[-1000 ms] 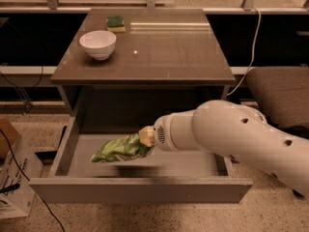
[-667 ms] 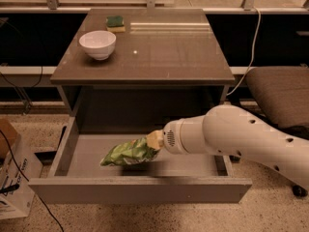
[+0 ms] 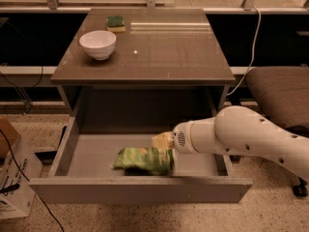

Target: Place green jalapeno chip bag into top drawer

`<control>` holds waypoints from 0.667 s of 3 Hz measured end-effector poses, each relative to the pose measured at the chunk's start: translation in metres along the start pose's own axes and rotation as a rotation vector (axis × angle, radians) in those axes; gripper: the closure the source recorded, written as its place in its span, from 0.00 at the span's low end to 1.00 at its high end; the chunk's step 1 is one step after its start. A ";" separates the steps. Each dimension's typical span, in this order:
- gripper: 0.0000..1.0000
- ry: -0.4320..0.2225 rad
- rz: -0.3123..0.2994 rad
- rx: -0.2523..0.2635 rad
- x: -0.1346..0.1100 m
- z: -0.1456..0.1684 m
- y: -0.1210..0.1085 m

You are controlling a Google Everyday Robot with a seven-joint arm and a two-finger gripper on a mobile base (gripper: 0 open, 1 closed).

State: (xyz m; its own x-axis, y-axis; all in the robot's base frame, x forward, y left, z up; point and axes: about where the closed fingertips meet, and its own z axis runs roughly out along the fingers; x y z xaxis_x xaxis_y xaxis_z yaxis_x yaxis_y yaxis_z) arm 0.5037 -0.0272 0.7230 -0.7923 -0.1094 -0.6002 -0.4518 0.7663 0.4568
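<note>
The green jalapeno chip bag (image 3: 143, 159) is lying low inside the top drawer (image 3: 91, 153), stretching sideways over the light floor near the front panel, a little right of the drawer's middle, with a dark shadow showing just beneath it. My gripper (image 3: 164, 144) is hanging inside the drawer at the bag's right end, meeting it there, and it is opening, letting the bag lie released. My white arm (image 3: 241, 137) is reaching in from the right, crossing over the drawer's right wall. The drawer is standing pulled out toward the near side, under the brown-grey table (image 3: 169, 57). On the tabletop a white bowl (image 3: 98, 43) is sitting upright at the far left, and a small green and yellow sponge (image 3: 115, 23) is lying just beyond it at the far edge, apart from the bowl. A padded chair (image 3: 280, 93) is standing to the right of the table, a pale cable (image 3: 248, 47) is hanging down beside the table's right side, and a cardboard box (image 3: 12, 178) is sitting on the speckled floor at the near left
</note>
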 end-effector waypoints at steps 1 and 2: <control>0.04 0.001 -0.002 -0.001 0.000 0.001 0.001; 0.00 0.002 -0.003 -0.002 0.000 0.001 0.001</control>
